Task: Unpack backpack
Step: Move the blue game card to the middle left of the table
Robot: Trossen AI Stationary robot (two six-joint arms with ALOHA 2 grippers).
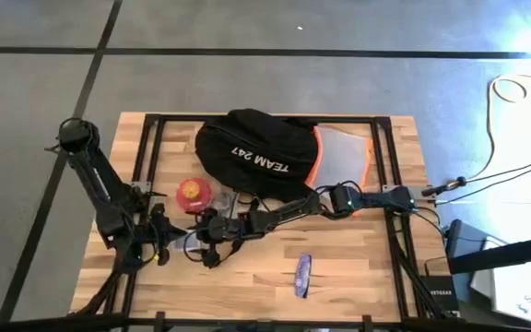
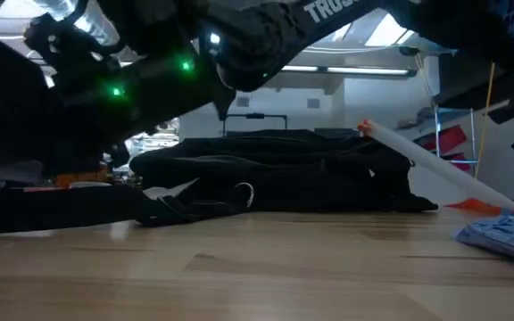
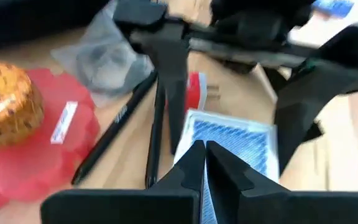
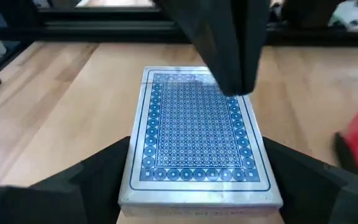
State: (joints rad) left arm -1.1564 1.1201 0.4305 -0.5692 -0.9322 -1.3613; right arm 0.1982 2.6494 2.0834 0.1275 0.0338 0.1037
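Holding up a blue-backed card deck [image 4: 199, 140] for the left gripper looks like the step in hand: the right gripper [image 4: 197, 186] holds it, closed on its two sides, near the worktop's [image 1: 358, 277] front. Left gripper [image 3: 205, 163] is clenched on nothing beside it. Backpack [image 1: 256, 148] lies far centre. Next: keep hold of the deck while the left gripper works at it.

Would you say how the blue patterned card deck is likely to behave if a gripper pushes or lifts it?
The card deck is held in the right gripper above the wooden table, so it would probably slide in the grip rather than roll or tip. Its boxy, straight-edged shape suggests it stays stiff when lifted. It looks glossy, so possibly slippery.
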